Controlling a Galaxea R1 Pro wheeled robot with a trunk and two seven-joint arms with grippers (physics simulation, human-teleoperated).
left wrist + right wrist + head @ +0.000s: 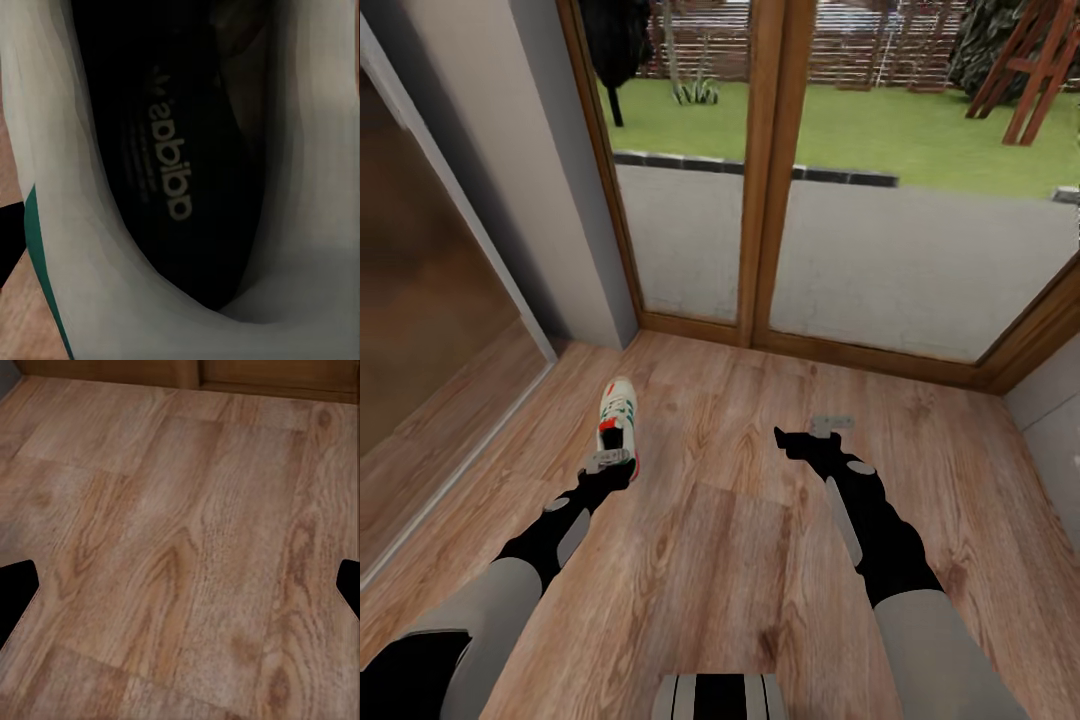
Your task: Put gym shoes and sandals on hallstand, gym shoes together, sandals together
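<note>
One cream-white gym shoe [617, 415] with green stripes and red accents is held above the corridor floor [740, 520] in my left gripper, toe pointing toward the glass doors. My left gripper [608, 460] sits at its heel. The left wrist view looks straight into the shoe's mouth [82, 225], down onto the black insole. One dark fingertip [9, 240] stands far out beside the shoe's outer wall, kept wide by the shoe this gripper holds. My right gripper [830, 424] hovers open over bare planks [187, 592], holding nothing. The sandals and the hallstand are out of view.
Wood-framed glass doors [765, 200] close the far end of the corridor. A grey wall [550, 200] and a dark sliding panel [430, 300] bound the left side. A pale wall [1050, 420] stands at the right.
</note>
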